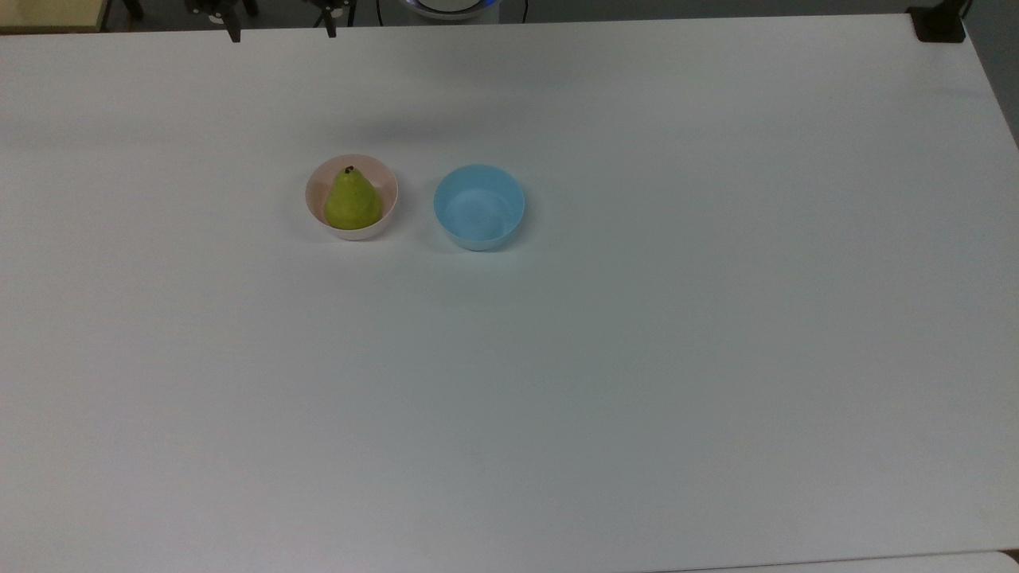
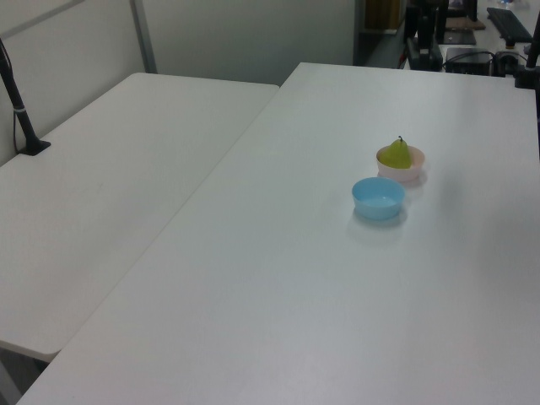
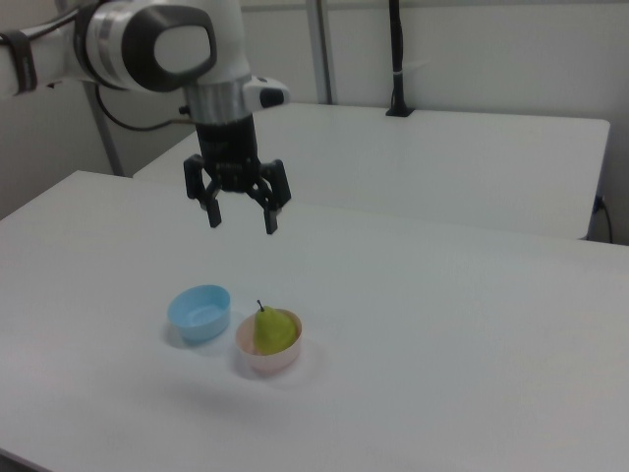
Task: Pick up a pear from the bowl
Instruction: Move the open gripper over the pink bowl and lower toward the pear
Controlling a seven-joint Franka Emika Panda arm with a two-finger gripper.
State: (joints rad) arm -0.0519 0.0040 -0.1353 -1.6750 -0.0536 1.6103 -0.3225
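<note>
Claw (image 3: 241, 217) hangs high above the counter (image 3: 442, 324), its two fingers spread wide and pointing down, holding nothing. One pear (image 3: 273, 329) stands upright, stem up, inside one pale pink bowl (image 3: 267, 356). One light blue bowl (image 3: 200, 313) sits just beside the pink one, apart from it, on the right view's left. Both bowls lie in the counter's middle part, nearer its far edge in the top view. In the right view the pear sits well below the claw and slightly toward the right view's right, with clear air between them.
</note>
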